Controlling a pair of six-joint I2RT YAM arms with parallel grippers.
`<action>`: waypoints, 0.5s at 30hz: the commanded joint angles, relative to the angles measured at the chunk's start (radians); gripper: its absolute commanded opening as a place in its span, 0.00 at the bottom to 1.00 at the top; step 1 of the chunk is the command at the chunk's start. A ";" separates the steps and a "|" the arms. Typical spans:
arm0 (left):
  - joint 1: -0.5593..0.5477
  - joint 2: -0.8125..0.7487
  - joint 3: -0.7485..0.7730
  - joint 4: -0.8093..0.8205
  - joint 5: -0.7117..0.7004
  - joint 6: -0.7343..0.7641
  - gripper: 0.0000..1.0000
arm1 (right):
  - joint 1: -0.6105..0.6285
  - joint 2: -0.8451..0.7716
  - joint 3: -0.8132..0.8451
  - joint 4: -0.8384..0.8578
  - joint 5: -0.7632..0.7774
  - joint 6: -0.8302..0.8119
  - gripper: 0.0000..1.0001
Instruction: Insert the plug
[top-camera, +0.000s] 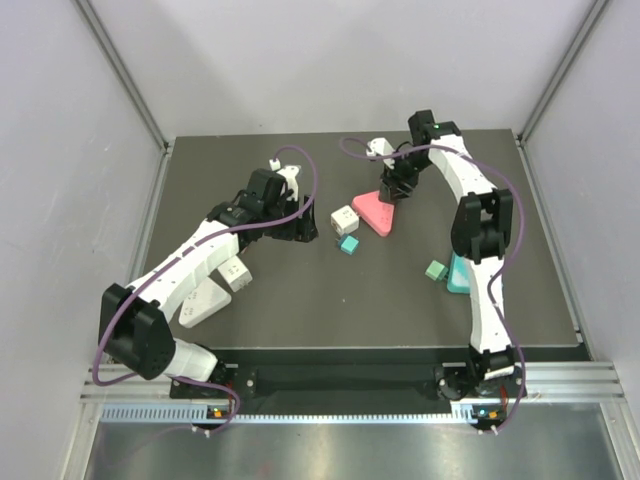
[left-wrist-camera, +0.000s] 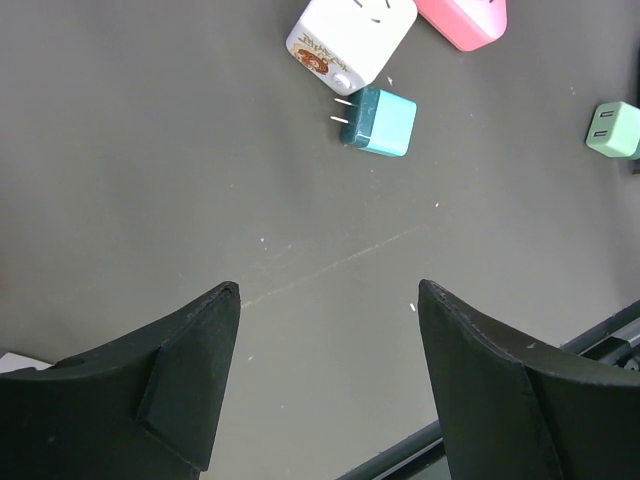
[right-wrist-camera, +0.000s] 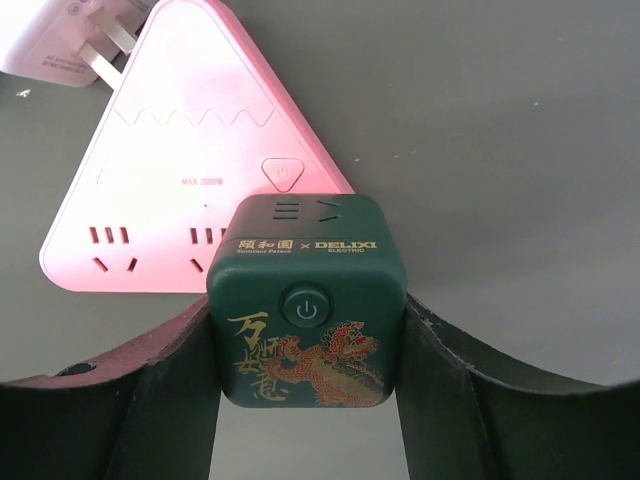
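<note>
Dark green cube adapter (right-wrist-camera: 307, 300) clamped between the right gripper's (right-wrist-camera: 305, 335) fingers, over one corner of the pink triangular socket strip (right-wrist-camera: 180, 150).

Only the right wrist view shows the cube's face: glossy, round-cornered, with a gold dragon and a round power button. Whether it touches the strip cannot be told. A white plug (right-wrist-camera: 45, 40) lies at the strip's far corner, prongs bare. The left gripper (left-wrist-camera: 328, 290) hangs wide open and empty over the matte dark table (left-wrist-camera: 150, 180). Its view shows a teal plug (left-wrist-camera: 380, 122) just beside a white cube (left-wrist-camera: 350, 40), with a pale green plug (left-wrist-camera: 615, 128) well apart.
</note>
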 joint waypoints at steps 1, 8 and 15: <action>0.003 -0.020 0.005 0.017 -0.011 0.007 0.77 | 0.021 0.012 -0.152 0.090 0.047 -0.003 0.32; 0.003 -0.034 0.018 0.008 -0.040 0.006 0.79 | 0.007 -0.223 -0.241 0.300 -0.057 0.084 0.68; 0.003 -0.035 0.034 -0.001 -0.040 -0.017 0.80 | -0.015 -0.404 -0.372 0.407 -0.037 0.146 1.00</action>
